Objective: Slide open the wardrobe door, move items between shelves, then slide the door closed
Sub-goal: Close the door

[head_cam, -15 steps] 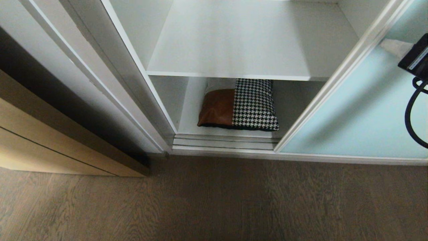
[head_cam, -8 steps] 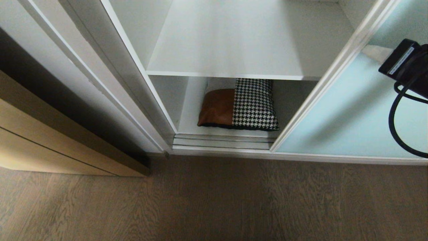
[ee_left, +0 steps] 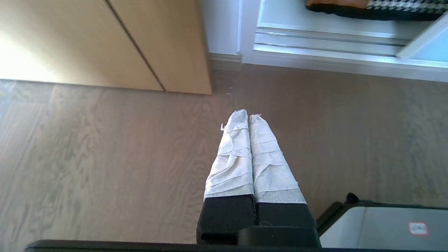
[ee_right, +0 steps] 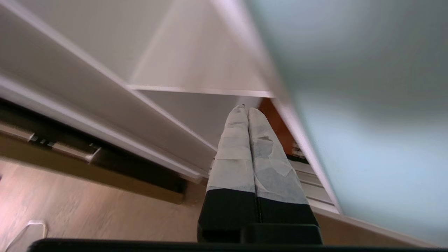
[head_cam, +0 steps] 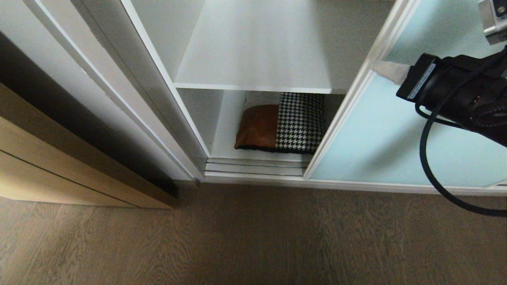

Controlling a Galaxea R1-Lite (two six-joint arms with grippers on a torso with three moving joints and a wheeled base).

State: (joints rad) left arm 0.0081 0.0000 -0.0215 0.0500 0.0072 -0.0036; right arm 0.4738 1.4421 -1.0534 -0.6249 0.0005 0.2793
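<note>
The sliding wardrobe door (head_cam: 376,134), frosted aqua glass in a pale frame, covers the right part of the opening. My right gripper (head_cam: 385,71) is shut, its taped tips at the glass just beside the door's left frame edge; the right wrist view shows this gripper (ee_right: 245,108) closed beside the door (ee_right: 367,105). The item (head_cam: 283,122), a cushion with rust-brown and houndstooth panels, lies on the bottom shelf (head_cam: 227,134), partly hidden by the door edge. The upper shelf (head_cam: 257,51) is bare. My left gripper (ee_left: 247,114) hangs shut over the floor, holding nothing.
A tan wooden panel (head_cam: 59,166) stands at the left beside the white wardrobe side frame (head_cam: 130,87). The door's floor track (head_cam: 253,166) runs along the front of the opening. Brown wood floor (head_cam: 253,237) fills the foreground. Part of my base (ee_left: 385,227) shows beside the left gripper.
The right arm has swung left into view and the door has slid left with it, narrowing the opening and covering the cushion's right end. The left arm has not moved.
</note>
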